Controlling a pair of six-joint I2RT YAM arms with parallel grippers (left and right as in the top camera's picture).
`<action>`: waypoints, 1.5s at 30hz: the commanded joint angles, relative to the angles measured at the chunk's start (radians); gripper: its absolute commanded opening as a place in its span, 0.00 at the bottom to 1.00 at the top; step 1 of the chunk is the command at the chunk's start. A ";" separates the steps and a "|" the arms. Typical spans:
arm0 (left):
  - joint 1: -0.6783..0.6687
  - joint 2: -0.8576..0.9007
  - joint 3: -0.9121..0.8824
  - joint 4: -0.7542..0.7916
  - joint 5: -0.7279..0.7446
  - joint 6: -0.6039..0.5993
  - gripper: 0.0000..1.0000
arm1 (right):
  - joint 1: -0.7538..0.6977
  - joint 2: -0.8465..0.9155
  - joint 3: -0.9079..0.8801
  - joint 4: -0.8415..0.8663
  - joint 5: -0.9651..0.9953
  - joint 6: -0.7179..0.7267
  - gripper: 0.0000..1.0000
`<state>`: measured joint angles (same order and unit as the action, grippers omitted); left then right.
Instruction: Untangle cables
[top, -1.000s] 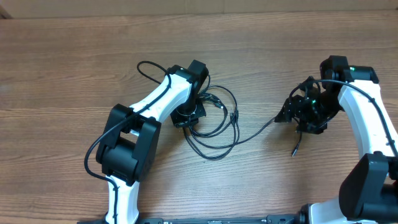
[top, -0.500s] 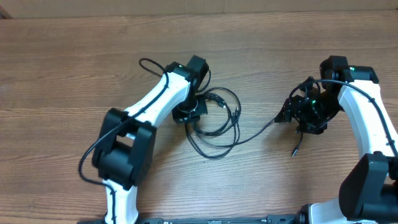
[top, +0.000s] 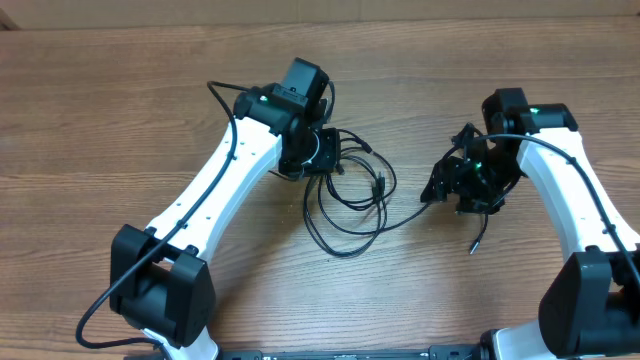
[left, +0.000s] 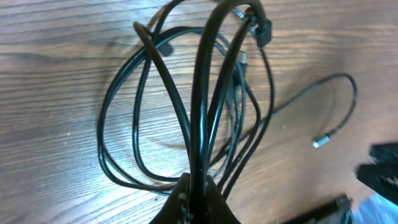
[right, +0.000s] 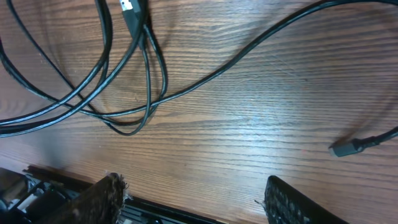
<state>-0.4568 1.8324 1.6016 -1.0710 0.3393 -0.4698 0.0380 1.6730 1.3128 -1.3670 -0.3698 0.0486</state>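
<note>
The cables (top: 350, 215) are thin black cords lying in loose loops at the table's middle. My left gripper (top: 318, 155) is shut on several strands at the top of the bundle, and the loops hang from it. In the left wrist view the strands (left: 202, 93) run up from between the shut fingertips (left: 199, 190), and a silver-tipped plug (left: 318, 143) lies to the right. One cord (top: 410, 212) trails right toward my right gripper (top: 437, 190), which is open above the wood. The right wrist view shows that gripper (right: 196, 199) holding nothing, with a cord (right: 217, 71) and a small plug (right: 345, 148) ahead of it.
Bare wooden tabletop (top: 100, 120) surrounds the bundle. A loose plug end (top: 473, 245) lies under the right arm. The left arm's own thick wire (top: 225, 100) arcs off its white link. The table's far edge (top: 450, 15) runs along the top.
The left arm has swung toward the far side, drawing the top of the bundle with it and stretching the loops. The right gripper has shifted slightly left and stays open.
</note>
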 joint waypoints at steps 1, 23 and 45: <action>0.032 -0.047 0.015 0.002 0.108 0.132 0.04 | 0.019 -0.014 0.016 0.004 -0.006 -0.001 0.71; 0.183 -0.308 0.167 0.053 -0.590 -0.014 0.04 | 0.023 -0.014 0.016 0.007 0.020 0.000 0.70; 0.344 -0.163 0.167 -0.144 -0.220 -0.031 0.66 | 0.023 -0.014 0.016 -0.001 0.020 -0.001 0.71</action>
<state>-0.0887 1.6291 1.7615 -1.1877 -0.0868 -0.5728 0.0551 1.6726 1.3128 -1.3720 -0.3573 0.0494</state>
